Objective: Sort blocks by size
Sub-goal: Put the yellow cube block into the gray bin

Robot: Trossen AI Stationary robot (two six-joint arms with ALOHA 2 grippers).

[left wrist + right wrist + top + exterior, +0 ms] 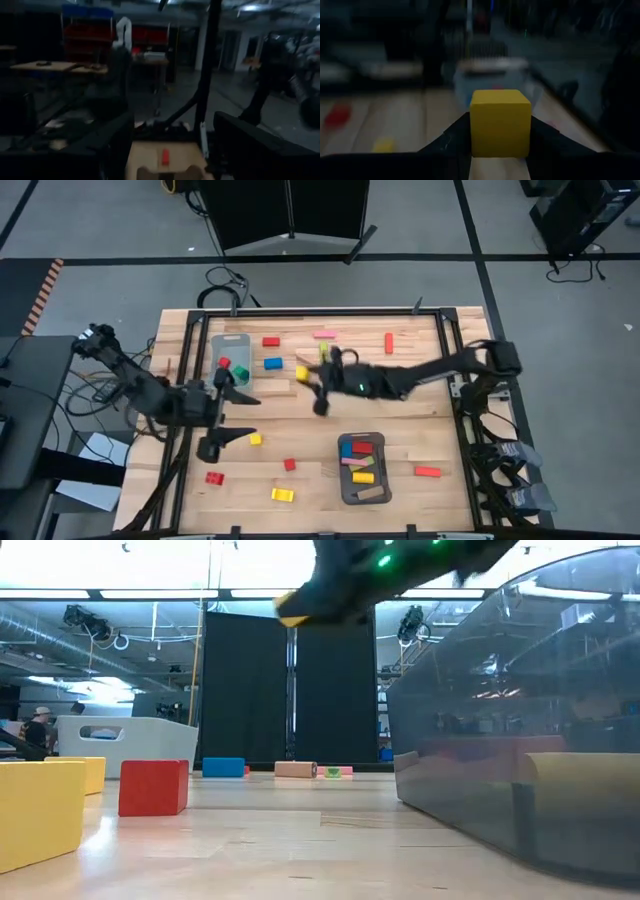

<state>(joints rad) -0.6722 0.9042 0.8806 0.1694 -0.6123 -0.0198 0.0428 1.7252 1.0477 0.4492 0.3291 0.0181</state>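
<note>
My right gripper [305, 376] reaches from the table's right to its middle and is shut on a yellow cube [500, 122], just right of the far-left grey tray [232, 343]. That tray holds a red and a green cube. My left gripper [238, 418] is open and empty, near the table's left edge, just on the near side of that tray. Loose blocks lie on the table: a blue one [272, 363], red ones [271, 341], a pink bar [325, 334], and yellow ones [282, 494]. A second grey tray [345, 480] at the near middle holds several longer bars. My right gripper pinches the yellow cube by two opposite side faces [472, 125] between its two fingers. The fingers lie about level, coming from the table's right. The cube is lifted clear of the table and shows high up in the low view [293, 618].
A red bar [389, 343] lies at the far right and another [427, 471] at the near right. Small red cubes [214, 477] and a yellow cube [256, 439] lie at the near left. The table has a dark frame [440, 330] along its edges.
</note>
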